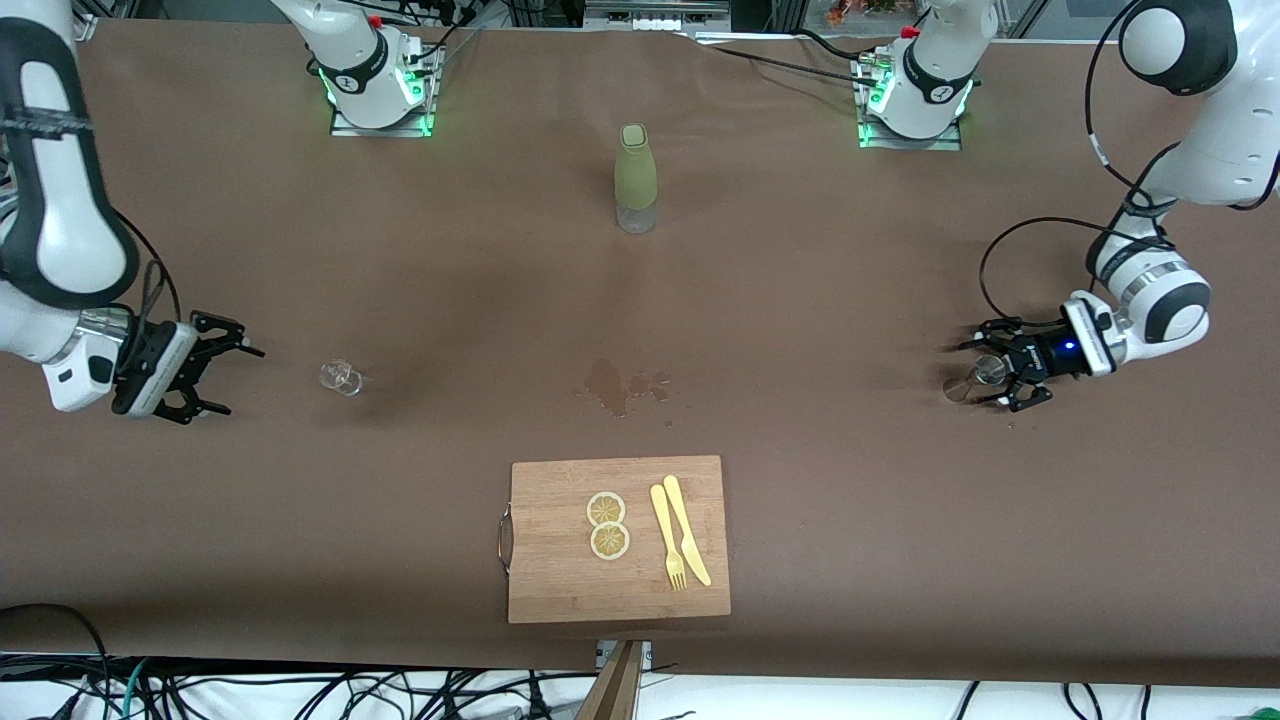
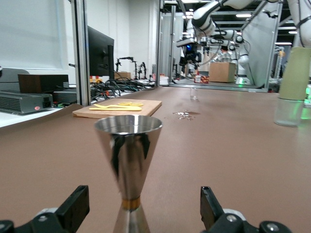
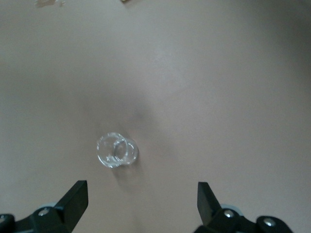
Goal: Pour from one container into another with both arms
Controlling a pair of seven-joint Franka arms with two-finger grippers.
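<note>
I have the left gripper [image 1: 990,372] low at the left arm's end of the counter [image 1: 800,300], jaws wide apart around the upright steel jigger [image 2: 128,160], not clamping it. The right gripper [image 1: 215,365], also spread and empty, sits beside the small clear glass [image 1: 341,376], which stands just ahead of its fingertips.

I work in a robotics lab: my bench [image 1: 900,560] wears brown cover, cables [image 1: 300,690] trail below it, and aluminium frames [image 2: 77,48], a monitor [image 2: 100,58] and more robot arms [image 2: 214,19] stand nearby.
</note>
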